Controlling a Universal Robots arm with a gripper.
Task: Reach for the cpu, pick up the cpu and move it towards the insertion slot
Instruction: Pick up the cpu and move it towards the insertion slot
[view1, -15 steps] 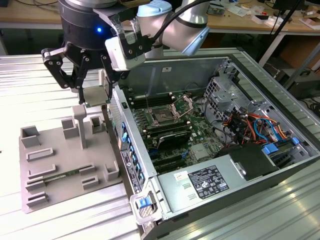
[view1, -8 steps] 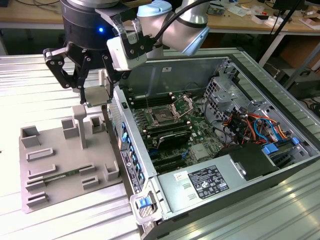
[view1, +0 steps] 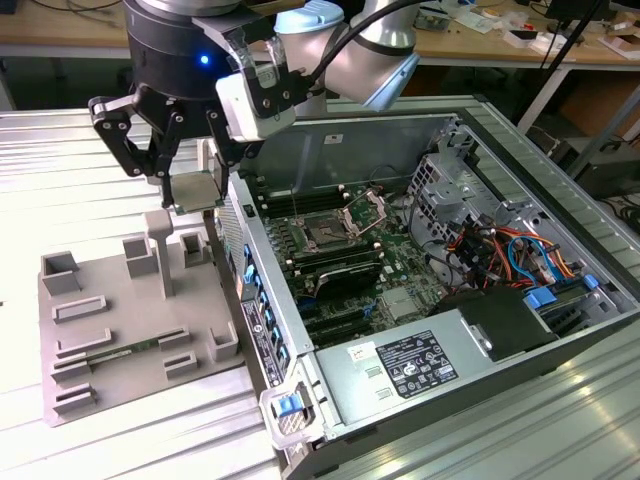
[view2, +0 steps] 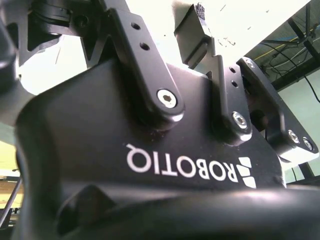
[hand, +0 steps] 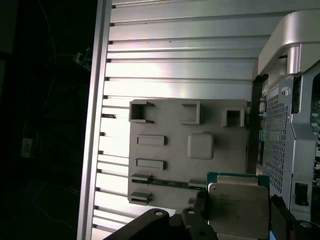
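Pincer (view1: 192, 180) clamped on the cpu (hand: 238, 207)
It hangs over the grey tray (view1: 110, 300), just beside the open case (view1: 340, 145); the slot (view1: 325, 233) sits inside, well apart.

We see the flat square silvery-topped cpu (hand: 239, 210) pinched level in the gripper (view1: 193, 193); the dark square insertion slot (view1: 325, 233) lies open on the motherboard (view1: 398, 258).

Silvery cpu (hand: 239, 210) (green-edged); plain grey tray (hand: 175, 165); ribbed silver table (hand: 175, 75).
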